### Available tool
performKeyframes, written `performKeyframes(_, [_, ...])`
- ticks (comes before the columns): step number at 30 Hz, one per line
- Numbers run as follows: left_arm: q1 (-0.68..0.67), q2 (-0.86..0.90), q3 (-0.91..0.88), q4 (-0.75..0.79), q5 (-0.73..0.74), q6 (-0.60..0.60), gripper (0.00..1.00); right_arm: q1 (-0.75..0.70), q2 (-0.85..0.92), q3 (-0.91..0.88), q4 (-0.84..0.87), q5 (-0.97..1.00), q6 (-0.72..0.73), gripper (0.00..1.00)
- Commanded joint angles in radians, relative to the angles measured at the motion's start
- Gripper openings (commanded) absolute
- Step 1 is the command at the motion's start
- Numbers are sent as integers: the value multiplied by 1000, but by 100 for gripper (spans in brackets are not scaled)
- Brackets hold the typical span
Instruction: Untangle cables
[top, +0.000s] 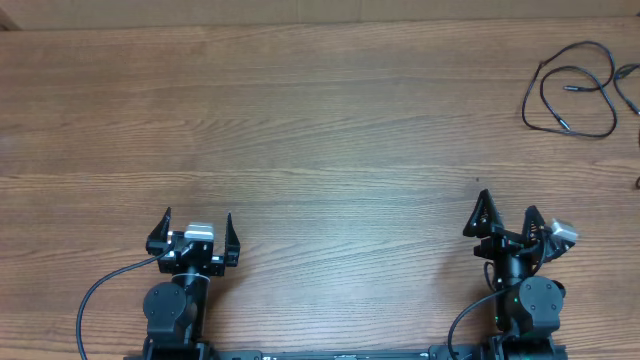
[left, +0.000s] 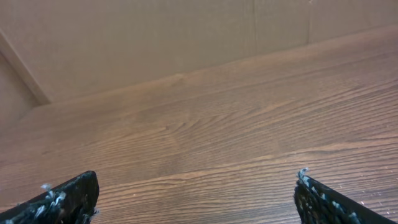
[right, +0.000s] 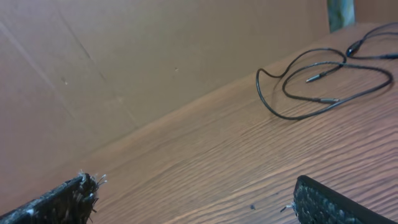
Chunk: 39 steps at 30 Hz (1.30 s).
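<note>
Both arms crouch at the near edge of the table (top: 320, 130). The left claw (top: 197, 222) and right claw (top: 508, 208) gape open and empty. The cables (top: 572, 89) lie far right.

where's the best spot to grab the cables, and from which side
Probably take the cables at the outer loop's near-left bend, a single strand lying flat, apart from the other strands. Come straight down with the open right gripper, the closer arm, jaws across the strand.
</note>
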Motion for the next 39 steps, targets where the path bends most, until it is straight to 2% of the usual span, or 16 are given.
performKeyframes(1, [11,-10,-4,1,8,11,100,-11,-11,-11,0,-63,-174,100])
performKeyframes(4, [11,-10,-4,1,8,11,100,-11,-11,-11,-8,-114,-329,100])
performKeyframes(6, [11,-10,-4,1,8,11,100,-11,-11,-11,-8,-115,-359,100])
performKeyframes(13, [11,-10,-4,1,8,11,100,-11,-11,-11,-8,-110,-321,100])
performKeyframes(39, [11,-10,-4,1,8,11,100,-11,-10,-11,-4,-108,-320,100])
